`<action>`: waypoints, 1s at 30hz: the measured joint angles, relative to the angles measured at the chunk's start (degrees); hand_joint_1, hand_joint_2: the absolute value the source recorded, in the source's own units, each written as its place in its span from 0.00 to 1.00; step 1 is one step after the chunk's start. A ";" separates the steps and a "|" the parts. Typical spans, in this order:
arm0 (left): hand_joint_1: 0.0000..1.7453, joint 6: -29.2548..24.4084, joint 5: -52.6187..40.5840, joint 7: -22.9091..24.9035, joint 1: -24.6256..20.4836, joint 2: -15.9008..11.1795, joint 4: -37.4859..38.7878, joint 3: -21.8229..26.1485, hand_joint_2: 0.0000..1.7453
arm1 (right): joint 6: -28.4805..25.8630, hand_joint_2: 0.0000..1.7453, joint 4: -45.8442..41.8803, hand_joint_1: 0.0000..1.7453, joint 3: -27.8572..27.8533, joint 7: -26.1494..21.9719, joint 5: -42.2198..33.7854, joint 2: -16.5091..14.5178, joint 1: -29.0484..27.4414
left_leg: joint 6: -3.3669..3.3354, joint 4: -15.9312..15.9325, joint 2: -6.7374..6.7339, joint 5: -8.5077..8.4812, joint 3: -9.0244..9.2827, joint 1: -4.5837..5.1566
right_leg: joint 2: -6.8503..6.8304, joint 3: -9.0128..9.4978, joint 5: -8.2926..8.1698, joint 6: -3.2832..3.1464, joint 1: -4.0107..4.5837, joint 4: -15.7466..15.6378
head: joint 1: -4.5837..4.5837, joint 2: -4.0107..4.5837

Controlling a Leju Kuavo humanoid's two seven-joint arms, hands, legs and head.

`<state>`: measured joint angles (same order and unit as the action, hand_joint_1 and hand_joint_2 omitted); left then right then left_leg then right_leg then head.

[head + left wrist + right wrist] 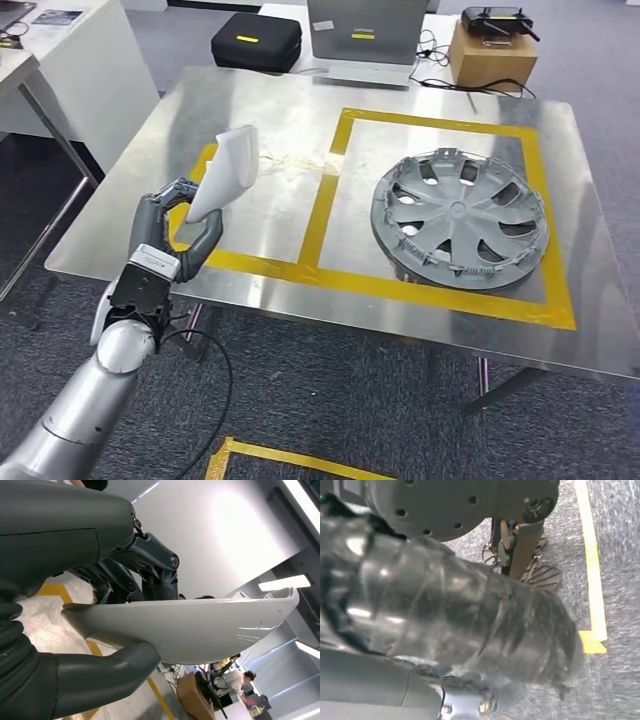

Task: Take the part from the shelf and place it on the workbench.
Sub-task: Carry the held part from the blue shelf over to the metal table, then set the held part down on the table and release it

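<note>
Grey carpet marked with yellow tape lines is seen under a brushed-metal workbench (483, 330), on which two rectangles are outlined in yellow tape (324, 205). Beyond the left hand, past the bench's far edge, a black zipped case (256, 41), a grey laptop (365, 35) and a brown cardboard box (490, 57) carrying a black device are set; white tables are placed off to its left. A grey plastic wheel cover (459, 217) is laid flat inside the rectangle to the hand's right. The glossy white, elongated plastic part (226, 172) is clamped between the thumb and fingers of the left hand (167, 238), above the left taped rectangle on the bench. Its long axis is tilted up and away from the hand, the broader open end uppermost. The right hand (444, 615) is blurred; its state cannot be told.
</note>
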<state>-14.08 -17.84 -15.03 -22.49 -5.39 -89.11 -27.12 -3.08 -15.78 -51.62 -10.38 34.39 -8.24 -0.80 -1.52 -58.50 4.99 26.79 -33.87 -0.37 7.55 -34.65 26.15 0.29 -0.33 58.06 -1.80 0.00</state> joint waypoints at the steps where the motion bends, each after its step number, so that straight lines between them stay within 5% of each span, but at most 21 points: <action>1: 1.00 0.00 0.00 0.01 -0.04 0.04 0.00 -0.02 1.00 | 0.01 0.00 0.00 0.00 -0.02 -0.01 -0.01 0.00 -0.05 | 0.03 0.47 -0.51 0.01 0.14 0.01 | 0.71 -0.25 -0.14 0.43 -0.14 -0.12 | 0.05 0.00; 2: 1.00 0.00 0.00 0.01 -0.10 0.11 0.00 -0.04 1.00 | 0.01 0.00 -0.01 0.00 -0.04 0.01 0.00 0.02 -0.17 | -0.04 0.77 -1.21 -0.12 0.34 -0.07 | 0.75 -0.50 -0.13 0.75 -0.19 -0.14 | 0.07 0.00; 4: 1.00 -0.02 0.00 -0.01 -0.23 0.29 -0.01 -0.05 1.00 | -0.01 0.00 -0.02 0.00 -0.09 0.00 0.02 0.04 -0.28 | -0.36 1.70 -2.72 -0.42 0.92 -0.40 | -1.98 -1.70 1.21 1.36 0.10 1.75 | -0.29 0.00; 6: 1.00 -0.05 0.00 -0.02 -0.24 0.34 -0.01 -0.05 1.00 | -0.01 0.00 -0.02 0.00 -0.09 -0.01 0.02 0.04 -0.08 | -0.62 2.07 -4.30 -0.46 1.22 -0.45 | -5.88 -4.94 4.39 1.94 0.08 7.97 | -0.71 0.00; 8: 1.00 -0.06 0.00 -0.01 -0.07 0.27 0.01 -0.07 1.00 | 0.01 0.00 -0.02 0.00 -0.08 -0.01 0.02 0.04 0.08 | -0.66 2.03 -5.99 -0.29 1.25 -0.41 | -7.12 -8.29 6.50 2.53 -0.32 14.32 | -0.75 0.00; 9: 1.00 -0.06 0.00 -0.01 0.01 0.26 0.02 -0.08 1.00 | 0.01 0.00 -0.03 0.00 -0.08 0.00 0.03 0.04 0.07 | -0.59 2.01 -6.75 -0.19 1.30 -0.41 | -7.32 -8.67 6.14 2.79 -0.51 15.00 | -0.77 0.00; 12: 1.00 -0.06 0.00 -0.01 0.07 0.28 0.02 -0.10 1.00 | -0.02 0.00 -0.05 0.00 -0.11 0.00 0.03 0.06 -0.06 | 0.06 1.81 -8.38 0.30 1.63 -0.46 | -8.82 -3.47 1.34 3.18 -0.79 5.48 | -0.79 0.00; 14: 1.00 -0.07 0.00 -0.01 -0.04 0.28 0.02 -0.08 1.00 | -0.02 0.00 -0.07 0.00 -0.12 -0.01 0.03 0.05 0.00 | 0.72 1.54 -9.11 0.64 1.80 -0.24 | -9.60 -0.21 -0.18 2.59 -0.60 -0.08 | -0.73 0.00; 17: 1.00 -0.07 0.00 -0.01 -0.15 0.34 0.02 -0.09 1.00 | -0.01 0.00 -0.07 0.00 -0.14 0.00 0.04 0.05 0.01 | 1.58 1.44 -9.90 0.93 2.03 -0.20 | -8.67 0.20 -0.10 1.25 -0.41 -0.61 | -0.62 0.00; 19: 1.00 0.09 0.03 0.15 -0.22 0.35 0.02 -0.08 1.00 | 0.11 0.00 -0.09 0.00 -0.18 -0.12 0.11 0.06 -0.09 | 2.19 -0.34 -8.63 2.40 1.50 -0.48 | -8.01 0.36 -0.17 0.51 -0.55 -0.74 | -0.48 0.00; 22: 1.00 1.76 0.50 1.45 -0.82 0.15 0.80 -0.05 1.00 | 1.56 0.00 -0.12 0.00 -0.20 -1.01 0.89 0.10 0.12 | 2.43 -10.94 -5.89 7.63 -3.34 -0.63 | -7.08 0.50 -0.16 -0.17 -0.49 -0.81 | -0.20 0.00; 24: 1.00 2.85 0.93 2.02 -1.51 0.08 2.44 -0.04 1.00 | 2.71 0.00 -0.13 0.00 -0.18 -1.57 1.51 0.17 0.37 | 2.25 -15.85 -5.57 8.62 -5.90 -0.60 | -6.21 0.54 -0.14 -0.28 -0.30 -0.72 | -0.19 0.00; 25: 1.00 3.08 1.12 2.08 -1.91 0.08 3.32 -0.01 1.00 | 3.06 0.00 -0.13 0.00 -0.18 -1.74 1.76 0.20 0.44 | 2.02 -14.96 -5.53 7.34 -5.66 -0.57 | -5.77 0.58 -0.13 -0.29 -0.22 -0.65 | -0.17 0.00; 28: 1.00 3.48 1.34 2.40 -3.70 0.09 5.81 0.19 1.00 | 3.71 0.00 -0.08 0.00 -0.15 -2.21 2.47 0.25 0.56 | 0.87 -4.01 -4.81 1.39 -1.07 -0.32 | -4.76 0.57 -0.03 -0.10 0.01 -0.36 | -0.16 0.00; 30: 1.00 3.77 1.28 3.03 -5.06 0.25 7.75 0.27 1.00 | 4.05 0.00 -0.04 0.00 -0.14 -2.51 2.95 0.41 0.67 | 0.76 0.11 -4.31 0.31 0.53 -0.19 | -4.49 0.20 0.00 0.10 0.13 -0.16 | -0.22 0.00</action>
<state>-10.31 -16.56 -11.99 -27.55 -5.15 -81.36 -26.85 0.97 -15.82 -51.76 -12.89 37.34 -7.83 -0.13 -0.76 -58.38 0.68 27.10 -33.34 -0.56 3.06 -34.46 26.15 0.40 -0.20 57.90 -2.02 0.00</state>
